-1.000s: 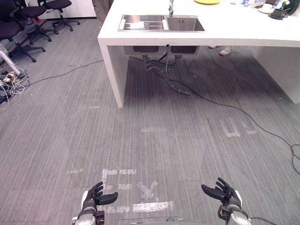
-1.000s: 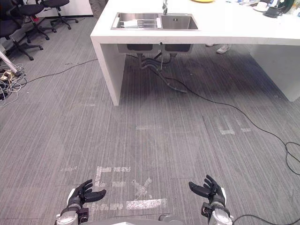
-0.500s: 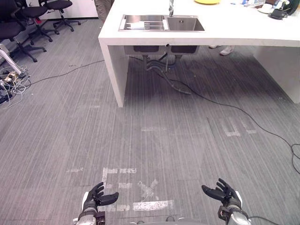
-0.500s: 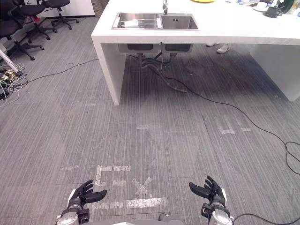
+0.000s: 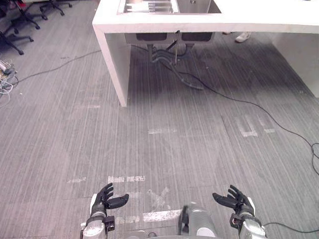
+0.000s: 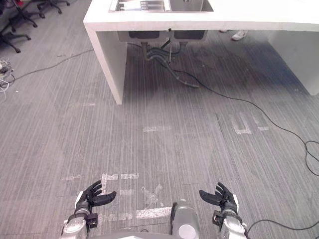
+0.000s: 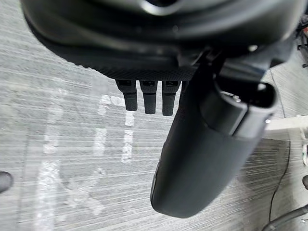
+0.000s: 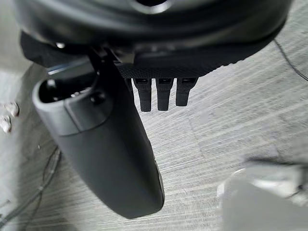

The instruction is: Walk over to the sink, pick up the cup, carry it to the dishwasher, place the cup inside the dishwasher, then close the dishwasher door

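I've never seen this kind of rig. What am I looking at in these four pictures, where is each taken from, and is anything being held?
This is a two-legged humanoid robot whose two arms end in dark fingered hands. The two wide pictures come from a stereo camera on its head, looking down at the grey floor: the left hand and right hand hang low in front, fingers spread, holding nothing. Ahead stands a white counter with a steel sink set into it, pipes beneath; pale tape marks lie on the floor near the hands. The two close pictures come from a camera on each wrist, looking along that hand: a thick thumb and a row of straight fingers above the floor.
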`<state>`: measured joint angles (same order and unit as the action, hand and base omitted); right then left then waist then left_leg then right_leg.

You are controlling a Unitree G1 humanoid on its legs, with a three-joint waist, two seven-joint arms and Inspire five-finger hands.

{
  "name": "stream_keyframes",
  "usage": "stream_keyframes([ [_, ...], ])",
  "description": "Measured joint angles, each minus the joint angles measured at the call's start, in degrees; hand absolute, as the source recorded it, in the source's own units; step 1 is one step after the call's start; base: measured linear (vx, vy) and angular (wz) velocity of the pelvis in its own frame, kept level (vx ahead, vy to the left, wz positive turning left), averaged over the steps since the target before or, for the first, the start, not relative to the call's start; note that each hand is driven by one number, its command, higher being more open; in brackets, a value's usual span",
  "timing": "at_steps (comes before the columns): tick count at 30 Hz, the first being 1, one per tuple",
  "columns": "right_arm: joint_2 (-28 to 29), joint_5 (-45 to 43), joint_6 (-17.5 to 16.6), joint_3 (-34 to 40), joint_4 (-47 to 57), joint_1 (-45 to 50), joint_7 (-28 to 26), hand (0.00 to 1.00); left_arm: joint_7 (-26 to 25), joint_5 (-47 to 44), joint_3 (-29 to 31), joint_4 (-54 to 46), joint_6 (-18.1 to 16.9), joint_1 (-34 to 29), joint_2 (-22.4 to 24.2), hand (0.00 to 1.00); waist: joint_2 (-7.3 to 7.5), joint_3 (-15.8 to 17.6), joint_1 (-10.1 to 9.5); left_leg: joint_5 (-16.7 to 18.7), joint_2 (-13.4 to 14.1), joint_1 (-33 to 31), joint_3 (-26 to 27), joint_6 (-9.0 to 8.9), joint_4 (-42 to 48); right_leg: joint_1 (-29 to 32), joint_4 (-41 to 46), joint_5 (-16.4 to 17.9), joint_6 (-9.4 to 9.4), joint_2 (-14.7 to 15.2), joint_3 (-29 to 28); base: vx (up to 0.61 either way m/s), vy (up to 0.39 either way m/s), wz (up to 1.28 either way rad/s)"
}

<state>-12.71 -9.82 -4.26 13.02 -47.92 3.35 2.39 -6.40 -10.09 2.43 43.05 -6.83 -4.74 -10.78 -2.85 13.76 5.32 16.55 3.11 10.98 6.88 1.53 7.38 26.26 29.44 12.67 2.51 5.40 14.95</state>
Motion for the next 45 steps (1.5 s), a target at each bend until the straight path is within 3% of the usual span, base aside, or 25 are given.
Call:
stream_keyframes([
  [2,-0.65,-0.03,-0.08,0.0,0.1,0.23,0.05,0.9,-0.35,0.0,-0.06,0.54,-0.01,1.05,-0.33,0.9,0.97,-0.14,0.45,0.66,0.5,2.75,-0.31,-3.12,-0.6,0.96,-10.36,-7.94,-0.43,-0.41,-1.21,0.58,-0.2,0.46],
  [4,-1.12,-0.04,-0.17,0.09,0.05,1.29,0.16,0.9,-0.71,0.1,-0.13,1.36,-0.12,1.4,-0.27,0.9,2.27,-0.39,1.01,2.96,0.89,6.21,-1.78,-6.87,1.05,1.13,-7.82,-17.53,-4.74,0.72,-3.06,0.64,-0.272,0.44],
  [5,-1.26,-0.06,-0.13,0.15,-0.31,1.13,0.26,0.9,-0.77,0.09,-0.22,2.11,-0.15,2.05,0.2,0.9,1.35,-0.39,1.29,2.88,2.29,5.34,-2.44,-7.57,4.86,2.29,-2.22,-13.19,-5.04,0.71,-2.13,0.61,-0.322,0.4],
  [6,-1.05,-0.1,-0.15,0.06,-0.48,0.7,0.06,0.9,-0.74,0.05,-0.7,2.11,-0.2,2.77,0.25,0.9,1.01,-0.33,1.61,1.11,3.75,1.51,-2.4,-10.28,14.31,1.49,0.05,-9.14,-6.23,0.46,-0.91,0.72,-0.413,0.42],
  [8,-0.53,-0.23,-0.14,-0.01,-0.64,0.47,-0.02,0.9,-0.73,-0.03,-0.67,1.89,-0.21,3.33,0.99,0.9,0.14,0.1,1.46,-6.47,8.06,-6.53,-2.13,-12.83,34.6,-4.07,-1.14,-5.67,-7.32,-1.53,0.57,0.62,-0.339,0.25],
  [10,0.14,-1.72,-0.46,-0.11,-0.5,0.23,0.16,0.9,-0.74,-0.12,-0.68,-1.54,-0.18,2.02,1.65,0.9,-0.33,0.47,0.0,-5.11,13.84,-13.12,2.03,-10.2,54.08,-14.37,-7.0,-4.19,-8.01,-5.18,1.09,0.58,-0.261,-0.13],
  [12,0.58,-3.02,-1.38,0.12,0.84,0.18,0.75,0.9,-0.88,-1.08,-0.71,-7.47,-0.18,1.28,2.57,0.9,0.54,0.94,-0.74,-4.03,14.7,-18.98,5.35,-8.39,57.63,-21.58,-12.66,-3.86,-8.36,-5.62,1.1,0.51,-0.176,0.04],
  [15,0.76,-4.62,-1.85,0.24,2.0,-0.01,1.35,0.9,-1.58,-2.4,-0.82,-21.63,-0.34,1.17,3.87,0.9,1.16,1.29,-1.95,-2.42,11.59,-28.81,8.09,-5.64,45.28,-29.55,-20.64,-3.98,-8.17,-5.84,1.75,0.52,-0.081,0.14],
  [16,1.22,-4.61,-1.87,0.16,1.95,-0.08,1.44,0.9,-2.8,-2.34,-0.9,-29.06,-0.6,1.14,3.93,0.9,1.7,1.61,-3.3,-3.19,7.5,-30.27,7.08,-5.37,29.91,-32.93,-23.72,-3.76,-7.78,-5.53,1.06,0.47,0.005,-0.11],
  [19,1.33,-4.52,-1.99,0.1,1.0,-0.15,1.55,0.9,-5.28,-2.07,-0.94,-39.42,-2.08,1.3,4.45,0.9,0.78,1.32,-4.68,-10.32,2.75,-31.43,1.24,-6.88,6.25,-36.35,-25.89,-1.83,-4.84,-6.16,-0.75,0.44,0.092,-0.3],
  [20,1.45,-4.48,-1.98,0.1,-0.14,0.11,1.61,0.9,-6.8,-1.62,-0.87,-43.74,-2.44,1.42,4.53,0.9,0.45,1.23,-5.25,-14.39,2.6,-31.86,-0.22,-5.61,6.61,-38.88,-26.07,0.27,-3.52,-6.47,-1.6,0.6,0.227,-0.49],
  [22,2.18,-4.09,-2.03,0.19,-0.43,2.12,1.8,0.9,-7.99,0.18,-0.55,-49.24,-2.47,1.97,4.48,0.9,2.73,-0.66,-5.99,-17.39,-0.02,-31.95,-0.14,-2.28,10.63,-38.52,-20.26,5.54,-0.95,-3.1,-3.44,0.56,0.199,-0.37],
  [24,2.27,-4.01,-1.96,0.61,-0.95,2.59,1.69,0.9,-9.34,3.65,-0.81,-55.07,-2.6,3.92,3.91,0.9,3.52,-0.69,-5.35,-11.63,-1.27,-31.36,0.91,0.19,17.43,-29.79,3.89,6.46,2.95,0.94,-7.76,0.62,0.199,-0.19],
  [25,2.51,-3.98,-1.95,0.61,-1.07,2.91,1.47,0.9,-9.46,4.4,-0.96,-56.04,-2.65,4.63,3.17,0.9,4.09,-0.65,-5.03,-9.99,-1.92,-30.28,1.03,0.66,18.19,-27.02,11.03,4.31,6.65,2.3,-8.44,0.62,0.214,0.1],
  [26,3.31,-3.84,-1.47,0.59,-1.29,3.53,0.87,0.9,-9.98,6.16,-1.63,-56.92,-2.66,6.66,0.86,0.9,5.29,-0.84,-3.89,-7.83,-3.53,-27.47,0.54,1.52,18.36,-22.05,23.77,-1.92,10.73,5.06,-9.45,0.6,0.142,0.26],
  [27,3.77,-3.47,-1.14,0.32,-1.31,3.67,0.31,0.9,-10.66,7.89,-2.06,-57.0,-2.67,8.22,-0.75,0.9,5.54,-0.74,-3.02,-6.41,-4.08,-23.81,0.18,1.95,17.73,-18.37,32.04,-1.0,8.12,6.59,-9.21,0.59,0.114,0.24],
  [29,4.35,-3.43,-1.1,-0.74,-1.17,3.91,-0.91,0.9,-12.02,11.1,-2.54,-57.46,-2.71,9.08,-1.98,0.9,5.32,-0.71,-2.59,-5.7,-3.92,-16.4,0.25,2.01,13.31,-14.31,33.89,1.38,3.98,7.66,-6.95,0.62,0.056,-0.03],
  [32,5.02,-2.71,-1.51,-1.15,-0.95,2.91,-2.54,0.9,-12.03,14.5,-2.86,-58.62,-4.34,10.52,-2.76,0.9,4.81,-0.59,-2.07,-5.56,-2.38,-7.98,0.15,1.69,6.42,-7.67,21.41,3.68,0.18,6.87,-1.98,0.59,-0.064,0.0],
  [34,4.99,-2.23,-1.59,-1.14,-0.87,2.13,-2.69,0.9,-12.01,14.57,-2.88,-58.22,-4.46,11.62,-3.32,0.9,3.69,-0.83,-1.04,-4.22,-0.03,-5.23,0.19,-0.41,4.82,-4.75,7.5,2.31,-0.16,4.05,-1.48,0.5,-0.147,0.14],
  [36,4.96,-2.22,-1.59,-1.14,-0.81,2.68,-2.94,0.9,-11.8,14.62,-3.1,-56.04,-4.48,14.06,-4.86,0.9,4.43,-1.29,-0.8,-1.77,0.72,-2.31,0.9,-3.86,4.48,-4.26,-7.71,-6.39,-1.52,2.38,-2.57,0.49,-0.173,0.25],
  [37,3.9,-2.21,-1.64,-1.12,-0.9,3.53,-3.12,0.9,-11.76,14.88,-3.06,-54.02,-4.58,14.83,-5.07,0.9,3.49,-1.33,0.19,0.46,1.82,0.23,0.94,-5.76,5.09,-6.18,-7.86,-14.97,-3.75,1.47,-2.85,0.57,-0.198,0.07],
  [38,2.73,-2.18,-1.66,-1.0,-0.83,3.6,-3.2,0.9,-11.28,15.83,-3.05,-52.57,-3.93,15.42,-5.49,0.9,1.67,-1.76,0.08,0.27,3.59,0.61,1.47,-6.01,5.77,-6.09,-5.02,-12.38,-4.42,0.12,-2.84,0.56,-0.195,0.03],
  [40,1.99,-1.91,-1.55,0.21,-0.56,4.2,-3.47,0.9,-9.63,17.12,-5.44,-49.63,-3.48,18.85,-6.59,0.9,1.65,-1.72,0.33,-1.63,3.84,1.1,1.02,-6.73,9.68,-6.13,1.42,-6.12,-5.02,0.92,-2.7,0.52,-0.228,0.05],
  [43,1.68,-1.93,-1.39,0.08,-0.34,5.17,-3.54,0.9,-7.5,19.08,-9.65,-47.9,-3.35,21.28,-6.47,0.9,1.61,-1.56,0.84,-5.2,6.57,-4.84,-1.29,-10.64,27.9,-11.87,-0.1,-2.75,-5.5,0.59,-1.05,0.36,-0.198,0.22],
  [45,2.3,-1.95,-1.33,0.03,1.85,6.95,-3.61,0.9,-5.65,20.78,-13.47,-46.73,-3.31,22.7,-6.55,0.9,1.61,-1.57,0.44,-2.79,10.85,-11.95,2.13,-9.06,40.91,-19.29,-5.76,-2.65,-5.68,-0.64,0.41,0.31,-0.161,0.18],
])
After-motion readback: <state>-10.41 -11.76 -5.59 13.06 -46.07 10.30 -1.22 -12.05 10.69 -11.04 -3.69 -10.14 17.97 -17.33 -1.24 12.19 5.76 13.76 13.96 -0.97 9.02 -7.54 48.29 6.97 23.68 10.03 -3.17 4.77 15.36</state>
